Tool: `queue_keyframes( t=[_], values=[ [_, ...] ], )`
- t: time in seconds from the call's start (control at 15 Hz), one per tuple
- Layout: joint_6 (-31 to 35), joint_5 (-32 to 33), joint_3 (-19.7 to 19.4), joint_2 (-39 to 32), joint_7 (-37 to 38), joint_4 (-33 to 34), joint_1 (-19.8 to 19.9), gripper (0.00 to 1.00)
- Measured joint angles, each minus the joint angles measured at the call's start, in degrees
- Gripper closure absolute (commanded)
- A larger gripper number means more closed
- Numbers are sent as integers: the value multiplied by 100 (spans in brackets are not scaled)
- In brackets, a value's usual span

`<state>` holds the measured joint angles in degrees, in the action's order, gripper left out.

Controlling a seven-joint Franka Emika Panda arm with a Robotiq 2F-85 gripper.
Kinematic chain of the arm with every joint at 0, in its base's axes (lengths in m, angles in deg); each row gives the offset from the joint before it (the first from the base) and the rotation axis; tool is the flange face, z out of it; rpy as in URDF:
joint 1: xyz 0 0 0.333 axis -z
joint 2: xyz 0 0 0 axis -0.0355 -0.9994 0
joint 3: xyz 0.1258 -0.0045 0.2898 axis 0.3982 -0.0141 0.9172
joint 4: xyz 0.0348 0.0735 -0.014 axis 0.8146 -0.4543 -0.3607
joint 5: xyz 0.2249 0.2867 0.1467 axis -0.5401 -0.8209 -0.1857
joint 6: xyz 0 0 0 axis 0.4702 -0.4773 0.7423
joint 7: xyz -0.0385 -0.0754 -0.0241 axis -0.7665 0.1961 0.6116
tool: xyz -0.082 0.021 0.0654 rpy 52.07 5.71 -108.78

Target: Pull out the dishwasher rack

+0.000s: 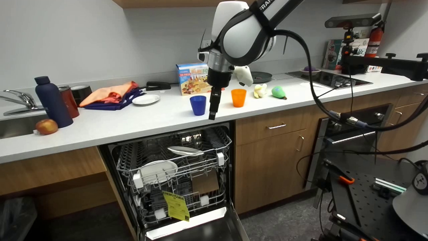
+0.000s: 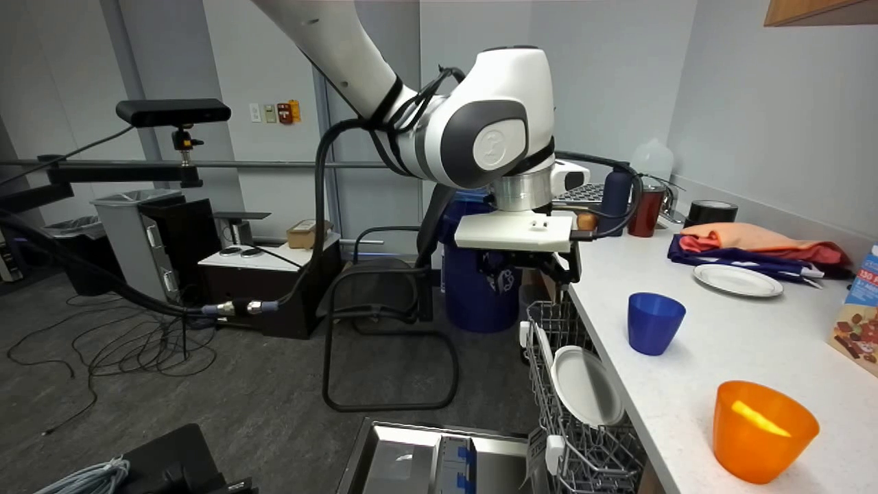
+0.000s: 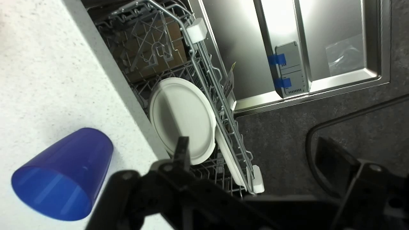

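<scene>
Hanging abv dishwasher rack [image 1: 194, 164] w/ white plates [image 3: 188, 118], grpr [image 3: 254, 142] is spread wide.

In front of me, beneath the end effector [image 3: 258, 153]: plate [image 3: 185, 118], one dark shadow band; dishwasher door [image 3: 319, 35], steel, white glare; floor [image 3: 278, 134], dim. Beside the end effector: countertop [image 3: 41, 80], brightly lit. End effector, wrist view: out of focus.

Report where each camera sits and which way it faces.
In an exterior view: before the counter, facing the dishwasher rack; arm and gripper show.
In an exterior view: above counter height, looking lengthwise past the orange cup toward the blue bin; arm and gripper show.
Wrist view: wrist-mounted, looking down at the rack and open door; gripper fingers show.
All three share the rack and blue cup.
</scene>
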<state>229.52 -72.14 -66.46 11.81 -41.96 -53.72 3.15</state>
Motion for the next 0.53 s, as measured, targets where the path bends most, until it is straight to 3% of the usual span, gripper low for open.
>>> queue_keyframes(
  t=[0.53],
  values=[
    [0, 0, 146, -133, 5, 195, -4, 0]
  ],
)
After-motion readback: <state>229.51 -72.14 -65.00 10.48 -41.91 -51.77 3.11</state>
